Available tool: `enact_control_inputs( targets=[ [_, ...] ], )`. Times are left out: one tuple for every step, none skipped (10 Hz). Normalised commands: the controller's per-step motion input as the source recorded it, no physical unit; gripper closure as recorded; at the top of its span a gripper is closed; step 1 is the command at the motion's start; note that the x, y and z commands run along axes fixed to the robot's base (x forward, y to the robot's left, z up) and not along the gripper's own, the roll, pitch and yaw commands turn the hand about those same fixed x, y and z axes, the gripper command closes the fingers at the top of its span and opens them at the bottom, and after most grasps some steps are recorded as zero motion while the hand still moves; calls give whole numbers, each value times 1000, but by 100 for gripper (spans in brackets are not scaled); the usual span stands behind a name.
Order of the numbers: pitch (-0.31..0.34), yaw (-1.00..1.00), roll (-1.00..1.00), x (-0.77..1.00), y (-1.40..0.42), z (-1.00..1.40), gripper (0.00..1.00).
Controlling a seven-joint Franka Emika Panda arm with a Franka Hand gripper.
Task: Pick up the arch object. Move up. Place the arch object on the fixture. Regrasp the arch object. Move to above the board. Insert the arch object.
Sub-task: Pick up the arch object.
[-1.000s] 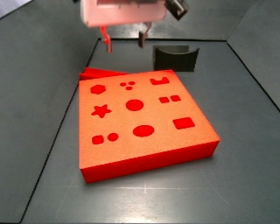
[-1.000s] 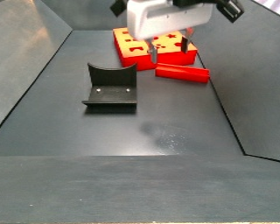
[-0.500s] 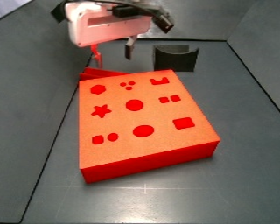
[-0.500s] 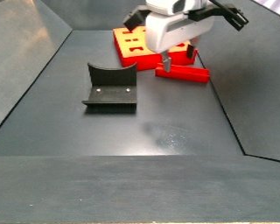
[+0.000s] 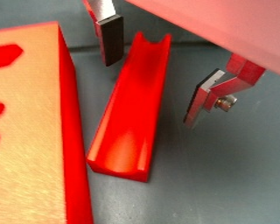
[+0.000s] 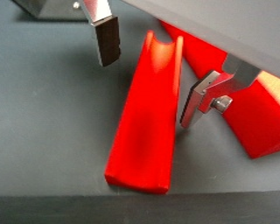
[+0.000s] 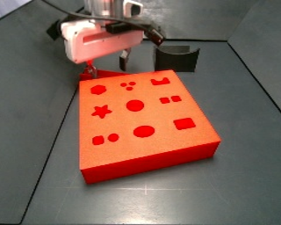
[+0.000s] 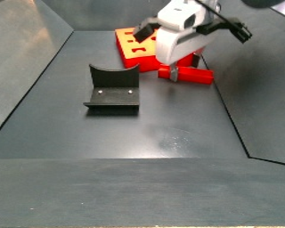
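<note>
The arch object [image 5: 132, 109] looks rigid, light and smooth-skinned, so it should be taken across its narrow width near mid-length, where flat side walls give the pads purchase and it will not tip. It is a slim red bar with a shallow channel along its top, lying on the dark floor just beside the board [image 5: 25, 114], at centre frame in both wrist views. The gripper [image 6: 154, 66] hangs low over it with its fingers [image 6: 105, 39] apart, straddling the bar and not yet touching it
</note>
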Motion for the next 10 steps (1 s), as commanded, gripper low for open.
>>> enact_control_inputs(
  targets=[
    [-17, 97, 50, 0, 0, -389, 0],
    [-13, 74, 0, 0, 3, -263, 0],
    [0, 43, 0, 63, 106, -103, 0],
    [29, 14, -101, 220, 169, 109, 0],
    [20, 0, -146, 260, 46, 431, 0],
    [13, 0, 0, 120, 0, 186, 0],
    [-201, 0, 0, 6, 0, -80, 0],
    [-224, 0, 40, 83, 0, -183, 0],
    [-254, 0, 69, 26, 0, -354, 0],
    [-269, 9, 120, 0, 0, -349, 0]
  ],
)
